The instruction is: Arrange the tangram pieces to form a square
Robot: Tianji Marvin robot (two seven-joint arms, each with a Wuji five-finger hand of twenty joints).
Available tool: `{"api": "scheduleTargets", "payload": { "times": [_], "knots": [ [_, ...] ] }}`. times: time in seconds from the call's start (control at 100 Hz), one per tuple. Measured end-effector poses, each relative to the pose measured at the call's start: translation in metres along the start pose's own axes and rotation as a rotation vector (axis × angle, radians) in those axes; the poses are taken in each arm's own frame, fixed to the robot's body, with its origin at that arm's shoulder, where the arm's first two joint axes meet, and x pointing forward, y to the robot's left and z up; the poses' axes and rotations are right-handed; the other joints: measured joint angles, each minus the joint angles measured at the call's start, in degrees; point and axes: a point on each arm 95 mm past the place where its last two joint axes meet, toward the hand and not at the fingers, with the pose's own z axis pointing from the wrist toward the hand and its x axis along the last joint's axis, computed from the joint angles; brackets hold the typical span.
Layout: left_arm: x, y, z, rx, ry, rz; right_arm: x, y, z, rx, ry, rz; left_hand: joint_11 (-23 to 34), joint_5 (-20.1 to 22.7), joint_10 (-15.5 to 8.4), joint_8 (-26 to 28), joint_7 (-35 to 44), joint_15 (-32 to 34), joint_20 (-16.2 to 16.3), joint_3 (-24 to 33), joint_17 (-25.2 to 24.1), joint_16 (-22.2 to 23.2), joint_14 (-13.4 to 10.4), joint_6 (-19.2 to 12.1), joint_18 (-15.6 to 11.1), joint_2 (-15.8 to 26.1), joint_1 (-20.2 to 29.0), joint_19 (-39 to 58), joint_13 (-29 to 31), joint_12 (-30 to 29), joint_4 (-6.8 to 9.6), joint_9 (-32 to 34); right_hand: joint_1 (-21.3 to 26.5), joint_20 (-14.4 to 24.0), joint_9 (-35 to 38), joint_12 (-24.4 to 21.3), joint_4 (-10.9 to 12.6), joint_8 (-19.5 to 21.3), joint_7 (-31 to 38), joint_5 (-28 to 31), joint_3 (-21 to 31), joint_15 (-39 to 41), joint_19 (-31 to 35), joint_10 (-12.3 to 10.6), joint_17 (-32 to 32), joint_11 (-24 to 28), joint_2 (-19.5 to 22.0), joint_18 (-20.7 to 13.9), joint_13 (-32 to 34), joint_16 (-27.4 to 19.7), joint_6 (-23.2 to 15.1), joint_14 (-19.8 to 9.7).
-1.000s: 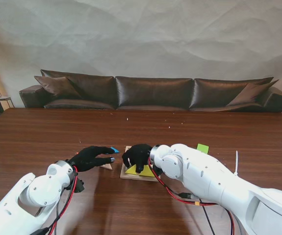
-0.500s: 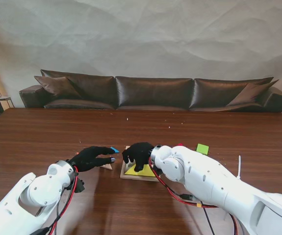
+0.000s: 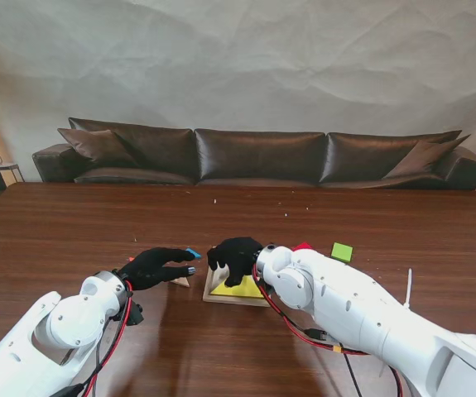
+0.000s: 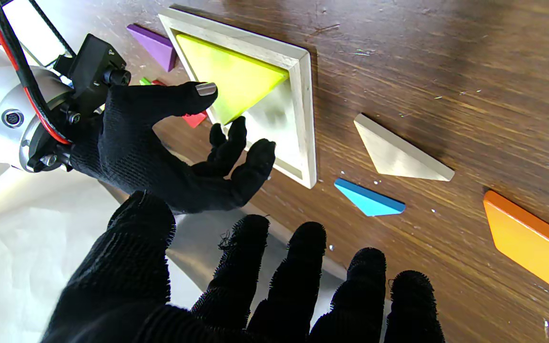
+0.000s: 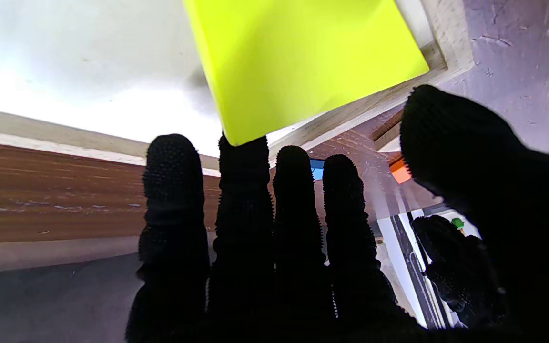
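So far only our yellow triangle (image 4: pixel 229 78) sits in the wooden tray (image 4: pixel 303 109) (six pieces left). Our right hand (image 4: pixel 169 143) and left hand (image 3: pixel 156 266) hover, fingers apart, holding nothing.

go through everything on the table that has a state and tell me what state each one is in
wooden tray: flat on the table, mostly unfilled.
yellow triangle: lying inside the tray, against one corner.
right hand: open over the tray, holding nothing.
left hand: open, fingers spread, holding nothing.
blue triangle: flat on the table, outside the tray.
wooden triangle: flat, outside the tray.
orange piece: flat, outside the tray.
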Motion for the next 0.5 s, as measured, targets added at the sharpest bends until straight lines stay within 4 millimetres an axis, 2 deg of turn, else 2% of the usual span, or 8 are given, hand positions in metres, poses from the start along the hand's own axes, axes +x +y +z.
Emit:
{"api": "scheduleTargets", "payload": {
  "times": [0.07,0.17,0.26,0.35,0.42,0.5],
  "knots": [
    [0.000,0.000,0.000,-0.001,0.000,0.000,0.000,0.001,-0.001,-0.007,-0.006,0.002,0.0,0.0,0.0,0.0,0.0,0.0,0.0,0.0,0.0,0.0,0.0,0.0,0.0,0.0,0.0,0.0,0.0,0.0,0.00,0.0,0.0,-0.6,0.0,0.0,0.0,0.0,0.0,0.0,0.0,-0.6,-1.1,0.2,0.0,0.0,0.6,0.0,-1.1,-0.7,0.0,0.4],
    [0.000,0.000,0.000,-0.003,0.000,-0.001,0.000,0.003,-0.002,-0.016,-0.015,0.007,0.0,0.0,0.0,0.0,0.0,0.0,0.0,0.0,0.0,0.0,0.1,0.0,0.0,0.0,0.0,0.0,0.0,0.0,0.00,0.0,-1.0,-4.4,-0.8,0.0,0.0,0.0,0.0,0.0,0.0,-2.8,-3.8,0.5,0.0,-0.1,2.1,0.8,-2.3,-2.7,0.0,0.8],
    [0.000,0.000,0.000,-0.003,0.000,-0.002,-0.001,0.005,-0.004,-0.021,-0.031,-0.005,0.0,0.0,0.0,0.0,0.0,0.0,0.0,0.0,0.0,0.0,0.1,0.0,0.0,0.0,0.0,0.0,0.0,0.0,0.00,0.1,-2.1,-5.0,-0.7,0.0,0.1,0.0,0.0,0.1,0.0,-3.1,-4.8,0.5,0.0,-0.1,3.6,1.1,-2.3,-3.5,-0.1,1.2],
    [0.000,0.000,0.000,-0.003,0.000,-0.002,-0.003,0.007,-0.006,-0.028,-0.061,-0.014,0.0,0.0,0.0,0.0,0.0,0.0,0.0,0.0,0.0,0.0,0.1,0.0,0.0,0.0,0.0,0.0,0.0,0.0,0.00,0.1,-3.9,-5.8,-0.7,0.0,0.5,0.0,-0.7,0.8,-0.2,-2.3,-4.9,0.5,0.0,0.0,8.8,1.5,-2.3,-3.5,-1.3,1.3],
    [0.000,0.000,0.000,-0.003,0.000,-0.002,-0.005,0.009,-0.008,-0.033,-0.099,-0.024,0.0,0.0,0.0,0.0,0.0,0.0,0.0,0.0,0.0,0.0,0.1,0.0,0.0,0.0,0.0,0.0,0.0,0.0,0.00,0.1,-3.6,-5.8,-0.7,0.4,1.7,0.0,-0.8,0.8,-1.4,2.7,-3.0,0.5,0.0,1.6,12.3,2.2,-2.3,-0.6,-1.9,1.3],
    [0.000,0.000,0.000,-0.004,0.000,-0.002,-0.007,0.010,-0.010,-0.026,-0.136,-0.021,0.0,0.0,0.0,0.0,0.0,0.0,0.0,0.0,0.0,0.0,0.1,0.0,0.0,0.0,0.0,0.0,0.0,0.0,0.00,0.1,-3.6,-2.3,-0.8,4.3,2.8,0.0,-1.6,0.8,-1.5,11.4,0.4,0.5,0.0,6.1,16.0,2.2,-1.9,4.8,-2.6,1.3]
  ]
}}
